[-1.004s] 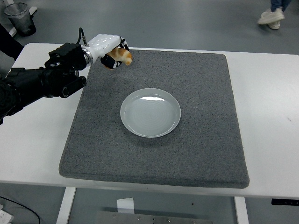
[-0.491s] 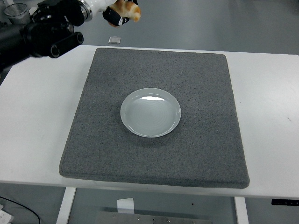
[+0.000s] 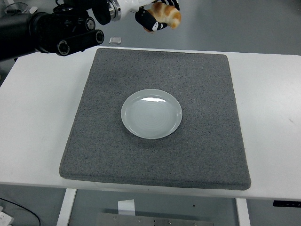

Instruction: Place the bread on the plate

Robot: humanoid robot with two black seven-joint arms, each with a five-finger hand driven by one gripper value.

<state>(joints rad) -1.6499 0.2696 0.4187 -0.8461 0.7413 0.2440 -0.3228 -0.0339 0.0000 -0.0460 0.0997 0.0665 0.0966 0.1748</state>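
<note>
left hand (image 3: pixel 153 16) grips bread (image 3: pixel 165 14), high beyond mat (image 3: pixel 94 141) | plate (image 3: pixel 151 113) empty, mid-mat | risk: early release drops bread short of plate

Plate (image 3: pixel 151 113) mid-mat (image 3: pixel 94 146), bread (image 3: pixel 167 14) apparently behind.

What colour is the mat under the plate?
Dark speckled grey; the mat lies under the pale plate, clearest in the head view.

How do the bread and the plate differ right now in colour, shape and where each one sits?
The bread is golden brown and lumpy; the plate is pale grey, round and smooth. The bread is held aloft in the left hand, beyond the mat's far edge; the plate lies flat and empty on the grey mat.
</note>
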